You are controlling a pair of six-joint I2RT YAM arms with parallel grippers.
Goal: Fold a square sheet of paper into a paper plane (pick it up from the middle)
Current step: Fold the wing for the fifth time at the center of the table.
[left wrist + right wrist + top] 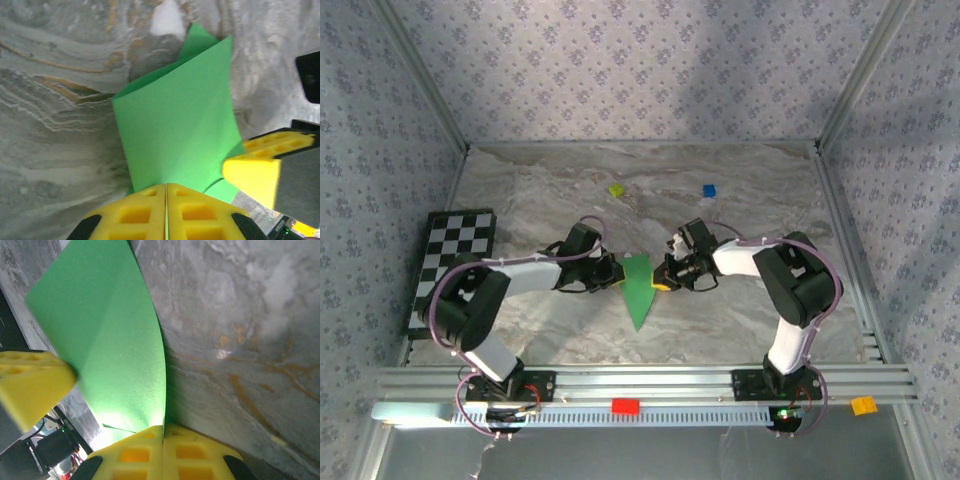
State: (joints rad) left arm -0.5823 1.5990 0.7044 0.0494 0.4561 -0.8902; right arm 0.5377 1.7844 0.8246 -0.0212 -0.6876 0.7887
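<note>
- Two grippers pinch the green paper [638,292] mid-table: left gripper [611,273] clamped on its left edge, right gripper [664,277] on its right edge.
- Its narrow tip points near.

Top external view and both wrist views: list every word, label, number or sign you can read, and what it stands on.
None can be read. The green paper is plain, the checkerboard has only black and white squares, and the wallpaper only a floral pattern. The blue block is too small to tell any marking.
</note>
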